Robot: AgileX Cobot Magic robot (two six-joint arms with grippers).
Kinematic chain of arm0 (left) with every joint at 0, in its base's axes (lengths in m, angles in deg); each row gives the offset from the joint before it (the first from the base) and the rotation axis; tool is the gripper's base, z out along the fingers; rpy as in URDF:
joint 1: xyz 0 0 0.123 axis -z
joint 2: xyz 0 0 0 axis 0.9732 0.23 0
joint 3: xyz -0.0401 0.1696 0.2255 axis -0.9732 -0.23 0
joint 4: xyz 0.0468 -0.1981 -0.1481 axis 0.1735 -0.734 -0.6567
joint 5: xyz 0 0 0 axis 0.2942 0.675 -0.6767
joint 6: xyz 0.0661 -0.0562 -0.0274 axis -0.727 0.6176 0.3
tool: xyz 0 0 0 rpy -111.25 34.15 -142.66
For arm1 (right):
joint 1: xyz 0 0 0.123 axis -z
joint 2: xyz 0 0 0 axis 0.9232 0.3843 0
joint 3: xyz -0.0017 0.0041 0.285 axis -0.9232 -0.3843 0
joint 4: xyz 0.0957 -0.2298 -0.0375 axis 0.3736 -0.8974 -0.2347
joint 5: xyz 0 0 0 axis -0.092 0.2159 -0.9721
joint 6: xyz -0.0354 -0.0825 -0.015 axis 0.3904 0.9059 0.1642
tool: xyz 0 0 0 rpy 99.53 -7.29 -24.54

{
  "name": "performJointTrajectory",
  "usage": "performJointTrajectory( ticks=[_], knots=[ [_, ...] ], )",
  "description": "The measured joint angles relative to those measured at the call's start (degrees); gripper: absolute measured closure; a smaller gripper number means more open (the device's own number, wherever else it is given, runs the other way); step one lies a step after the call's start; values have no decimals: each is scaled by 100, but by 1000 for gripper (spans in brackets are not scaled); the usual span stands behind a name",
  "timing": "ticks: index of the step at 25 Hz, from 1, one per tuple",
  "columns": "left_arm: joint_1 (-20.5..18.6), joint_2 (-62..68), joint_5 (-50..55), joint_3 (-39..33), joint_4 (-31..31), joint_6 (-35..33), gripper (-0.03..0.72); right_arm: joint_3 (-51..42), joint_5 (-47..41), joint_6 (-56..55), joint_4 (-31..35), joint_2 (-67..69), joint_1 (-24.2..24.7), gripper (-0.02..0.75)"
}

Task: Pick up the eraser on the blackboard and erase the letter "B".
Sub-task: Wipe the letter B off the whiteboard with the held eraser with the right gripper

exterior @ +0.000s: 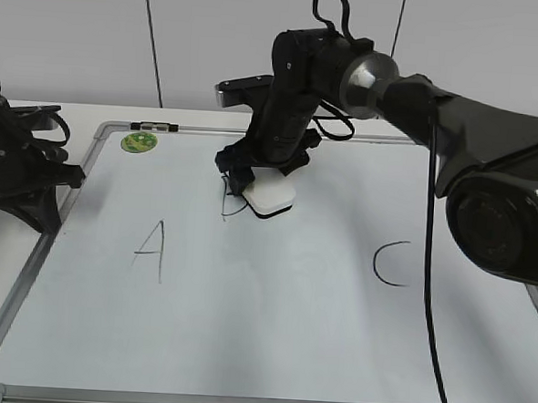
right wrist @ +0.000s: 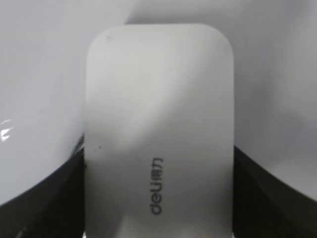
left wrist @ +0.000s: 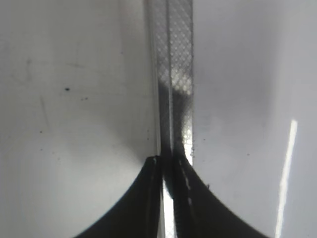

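The blackboard (exterior: 270, 339) is a white dry-erase board with a grey frame lying flat on the table. My right gripper (exterior: 252, 184) is shut on the white eraser (exterior: 272, 197), which rests on the board over the letter "B" (exterior: 229, 208); only thin dark strokes of it show at the eraser's left edge. In the right wrist view the eraser (right wrist: 158, 124) fills the frame between the two dark fingers. My left gripper (exterior: 33, 207) rests at the board's left edge, its fingers (left wrist: 168, 163) shut and empty over the grey frame (left wrist: 173, 74).
A handwritten "A" (exterior: 150, 249) lies left of the eraser and a "C" (exterior: 391, 264) to the right. A small round green magnet (exterior: 139, 141) sits near the board's top left corner. A marker (exterior: 155, 125) lies on the top frame.
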Motion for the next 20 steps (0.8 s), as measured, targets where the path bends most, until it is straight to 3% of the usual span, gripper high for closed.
performJointTrajectory(
  ticks=[20],
  knots=[
    [0,0,0,0,0,0,654,37,-67,-9,48,33,0,197]
  ],
)
